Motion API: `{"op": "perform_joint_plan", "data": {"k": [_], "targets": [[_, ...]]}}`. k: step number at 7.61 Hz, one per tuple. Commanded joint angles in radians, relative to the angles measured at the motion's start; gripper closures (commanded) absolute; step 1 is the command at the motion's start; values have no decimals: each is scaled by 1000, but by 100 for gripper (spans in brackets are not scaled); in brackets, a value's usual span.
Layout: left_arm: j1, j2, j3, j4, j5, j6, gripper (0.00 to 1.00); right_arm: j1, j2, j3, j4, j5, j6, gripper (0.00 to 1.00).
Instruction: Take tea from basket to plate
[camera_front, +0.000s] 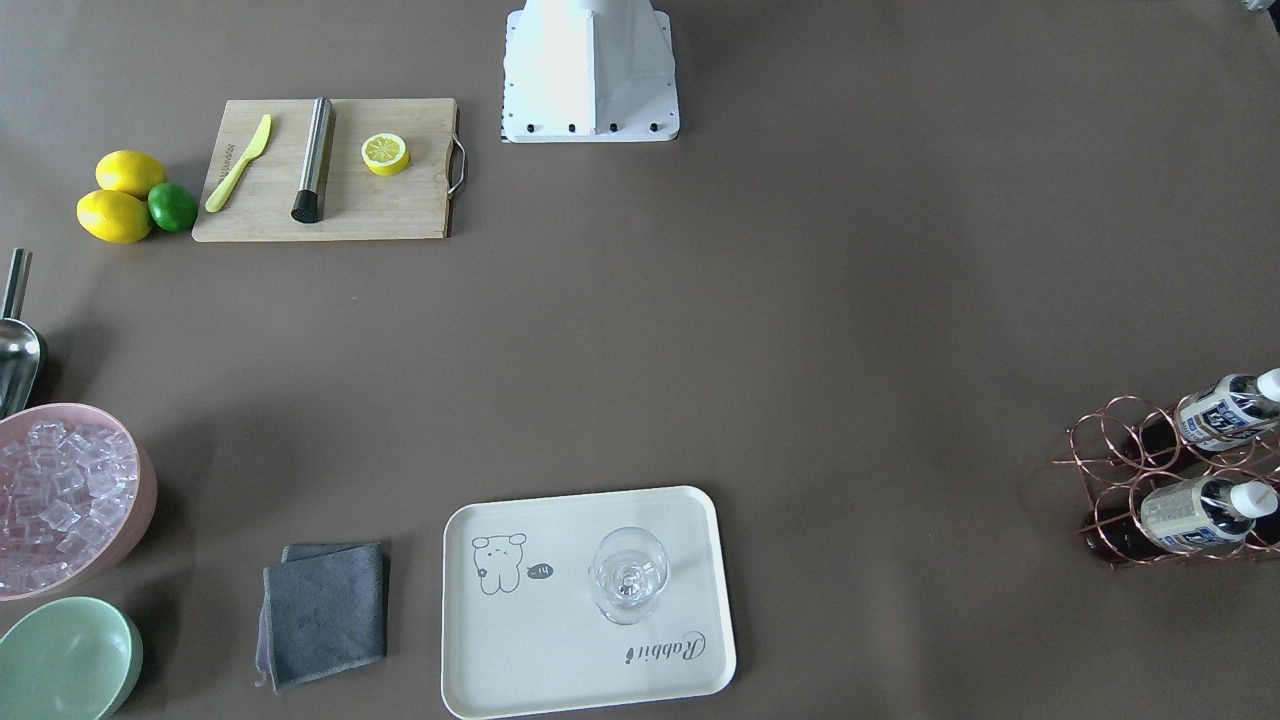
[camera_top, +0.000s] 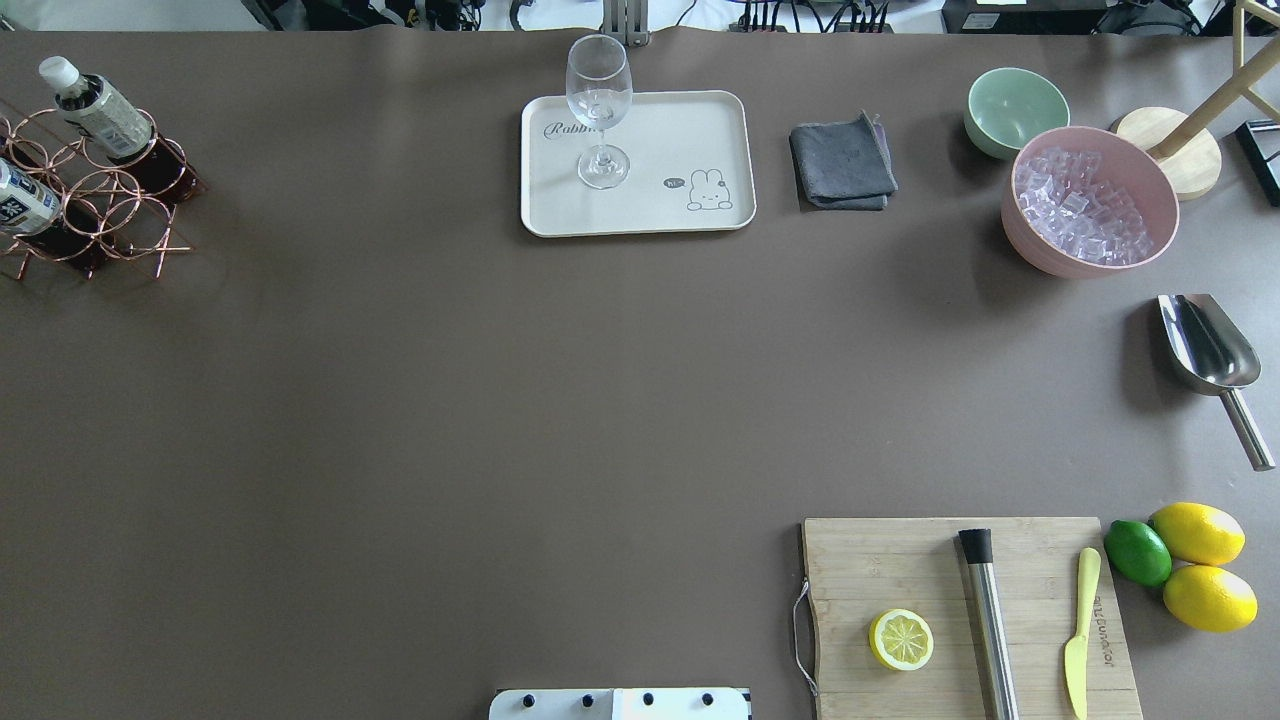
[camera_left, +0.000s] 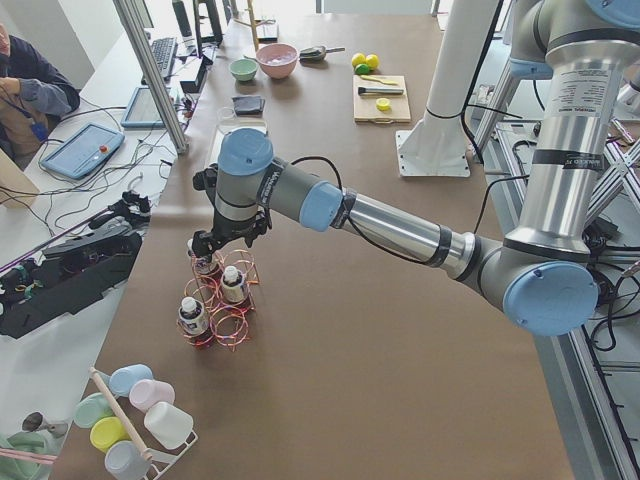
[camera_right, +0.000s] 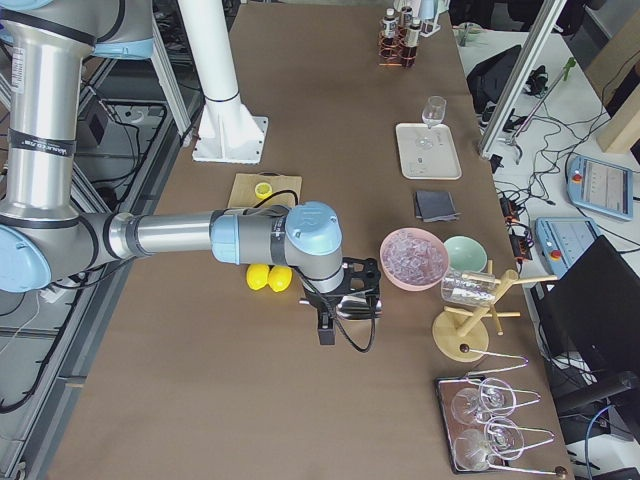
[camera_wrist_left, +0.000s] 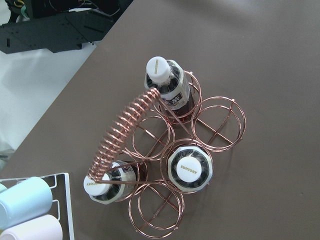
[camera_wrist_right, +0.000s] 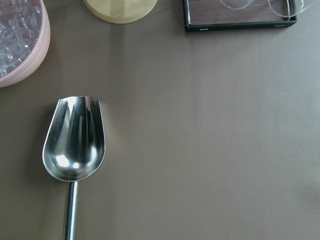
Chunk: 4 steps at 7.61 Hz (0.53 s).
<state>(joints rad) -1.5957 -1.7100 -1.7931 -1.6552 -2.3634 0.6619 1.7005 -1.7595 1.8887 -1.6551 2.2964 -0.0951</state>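
Three small clear plastic tea bottles (camera_wrist_left: 187, 169) with white caps are seated in the rings of the copper wire basket (camera_wrist_left: 126, 134) at the table's left end, well apart from the cream rectangular plate (camera_front: 560, 660), which carries a clear wine glass (camera_front: 628, 575). The left gripper (camera_left: 205, 248) is held close over the basket, and the right gripper (camera_right: 326, 325) over the steel scoop (camera_wrist_right: 75, 140). Both grippers' fingers are parted wide.
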Motion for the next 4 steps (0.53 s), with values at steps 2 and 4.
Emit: {"op": "perform_joint_plan", "data": {"k": [2,4], "targets": [[-6,-149,142,50,0,213,1,1,0,0,0,0,0,0],[-6,-222,170,196,-14,319,1,-1,1,-2,0,0,0,0]]}}
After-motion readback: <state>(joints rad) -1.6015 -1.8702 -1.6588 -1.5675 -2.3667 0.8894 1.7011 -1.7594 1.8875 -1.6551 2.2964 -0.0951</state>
